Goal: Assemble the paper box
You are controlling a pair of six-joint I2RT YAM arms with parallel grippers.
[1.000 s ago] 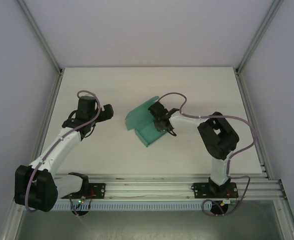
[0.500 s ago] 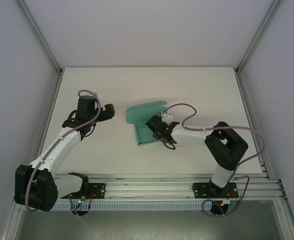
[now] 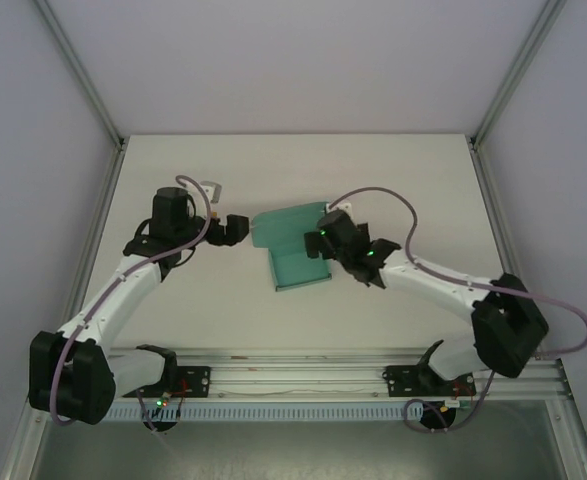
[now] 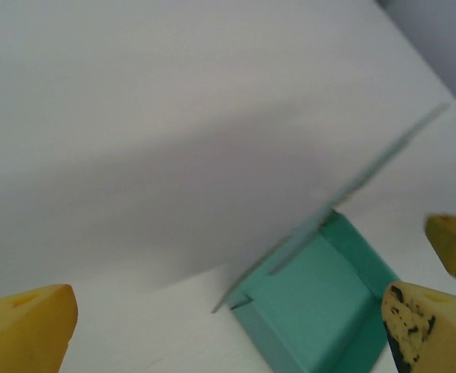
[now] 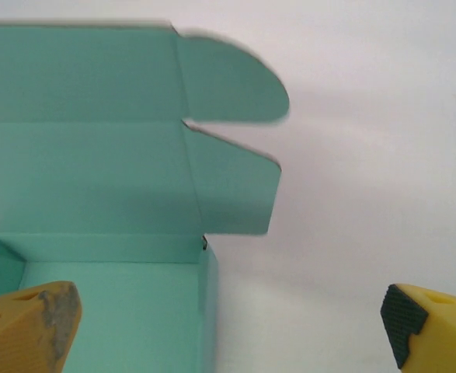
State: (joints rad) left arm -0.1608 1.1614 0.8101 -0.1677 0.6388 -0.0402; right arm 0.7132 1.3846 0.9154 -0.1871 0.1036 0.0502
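My left gripper (image 4: 228, 330) and right gripper (image 5: 228, 326) both gape wide, holding nothing. Between them on the white tabletop (image 3: 393, 170) sits the teal-green thin-card paper box (image 3: 301, 268). Its tray is open, and its lid panel (image 5: 80, 132) stands raised along the far side.

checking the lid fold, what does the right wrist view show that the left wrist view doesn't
Right wrist view: the lid of the paper box face-on, with its rounded flap and the side tab below it, above the tray. Left wrist view: the lid edge-on, a thin line over the tray. Both: the teal box on the white table, framed by the open right gripper or left gripper.
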